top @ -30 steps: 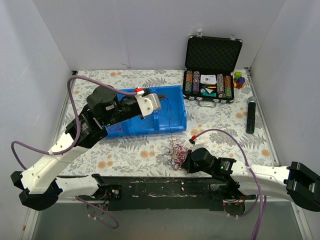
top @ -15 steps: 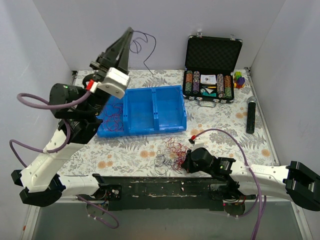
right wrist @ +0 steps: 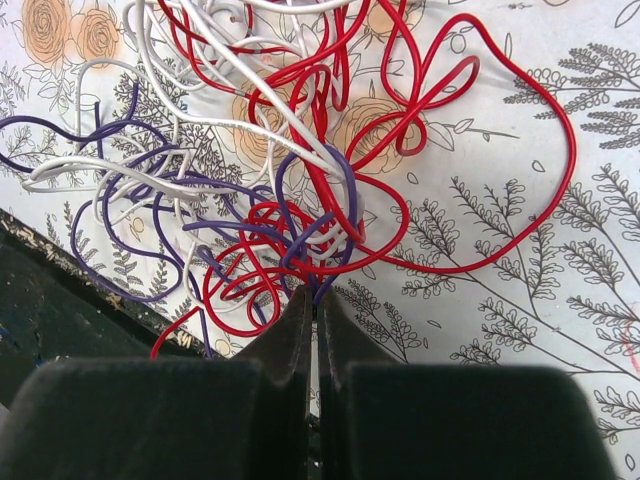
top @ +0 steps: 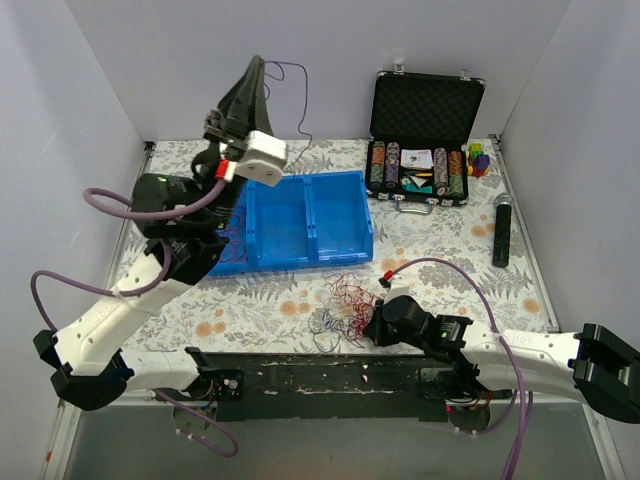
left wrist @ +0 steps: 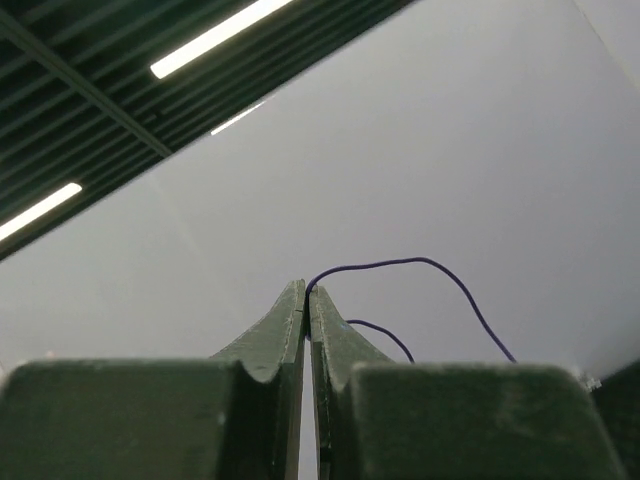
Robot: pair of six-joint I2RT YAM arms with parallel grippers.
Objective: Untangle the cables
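A tangle of thin red, white and purple cables lies on the floral table near the front edge; the right wrist view shows it close up. My right gripper lies low on the table, shut on purple strands at the tangle's near edge. My left gripper is raised high and points upward, shut on a single purple cable that arcs away and hangs down toward the back wall. More red cables lie in the blue bin's left compartment.
The blue three-compartment bin sits behind the tangle. An open black case of poker chips stands at the back right, with colourful blocks beside it. A black cylinder lies by the right wall. Grey walls surround the table.
My left arm swung from over the bin up high, lifting the purple cable free, then shifted slightly right. The tangle spread a little to the left. The right gripper stayed put.
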